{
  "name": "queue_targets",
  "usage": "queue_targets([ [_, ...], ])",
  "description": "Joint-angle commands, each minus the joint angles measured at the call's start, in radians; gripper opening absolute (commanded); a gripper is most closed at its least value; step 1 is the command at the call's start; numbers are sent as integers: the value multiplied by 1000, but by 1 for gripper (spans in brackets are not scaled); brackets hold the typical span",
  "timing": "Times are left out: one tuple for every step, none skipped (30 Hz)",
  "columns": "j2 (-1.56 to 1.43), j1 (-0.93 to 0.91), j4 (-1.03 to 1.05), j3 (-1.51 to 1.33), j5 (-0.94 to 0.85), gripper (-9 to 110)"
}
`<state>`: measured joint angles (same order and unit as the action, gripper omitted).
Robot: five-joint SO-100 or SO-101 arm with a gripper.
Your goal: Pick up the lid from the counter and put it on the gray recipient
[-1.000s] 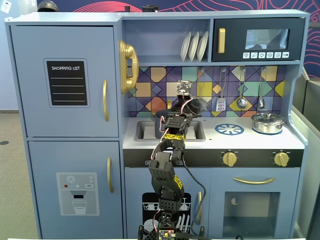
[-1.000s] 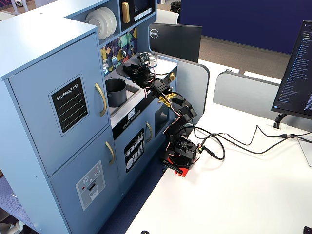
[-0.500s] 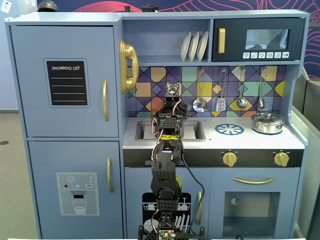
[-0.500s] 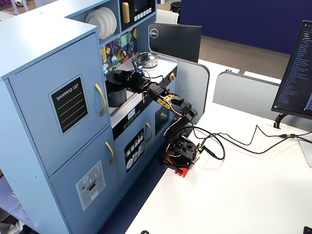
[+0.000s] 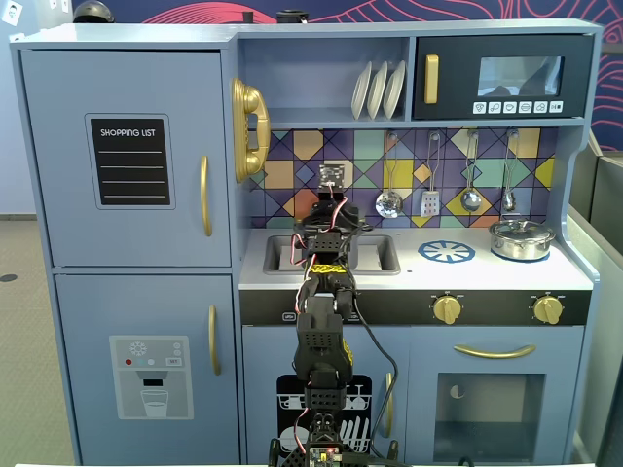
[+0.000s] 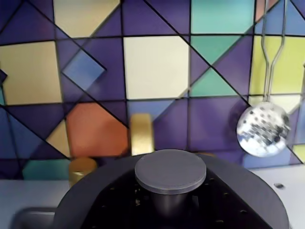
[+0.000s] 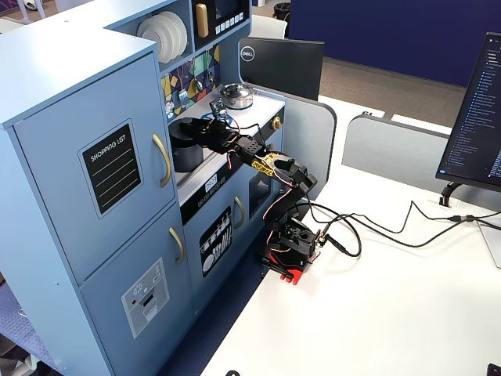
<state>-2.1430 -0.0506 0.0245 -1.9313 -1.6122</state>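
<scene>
Lid (image 6: 170, 170) of dark gray, we see it large at the bottom of the wrist view, with its knob toward the camera. In a fixed view it lies level over the gray recipient (image 7: 186, 154), at the kitchen's sink. We cannot tell if the pincer (image 7: 205, 129) holds it.

The white worktop (image 5: 409, 275) of the toy kitchen carries a recessed sink (image 5: 384, 255) on its left half in a fixed view, a printed blue-and-white burner (image 5: 447, 252) to the right of it, and a shiny silver lidded pot (image 5: 522, 238) at the far right, well apart from my arm.
</scene>
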Motion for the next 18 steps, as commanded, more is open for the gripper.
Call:
queue_targets([
  [-3,18,-48,5,-9,0],
  [0,21,-55,2,-11,0],
  [3,25,-60,-2,-11,0],
  [3,28,-61,-5,-12,0],
  [5,29,-64,-8,-14,0],
  [5,32,-67,-12,-15,0],
  [5,32,-69,-17,-17,0],
  [5,34,-71,-20,-20,0],
  [5,34,-74,-25,-20,0],
  [5,34,-75,-29,-20,0],
  [5,34,-75,-31,-17,0],
  [5,32,-75,-34,-15,0],
  [5,32,-75,-37,-15,0],
  [6,34,-80,-41,-17,0],
  [8,35,-84,-44,-18,0],
  [8,35,-86,-48,-18,0],
  [9,35,-86,-51,-18,0],
  [12,37,-91,-55,-18,0],
])
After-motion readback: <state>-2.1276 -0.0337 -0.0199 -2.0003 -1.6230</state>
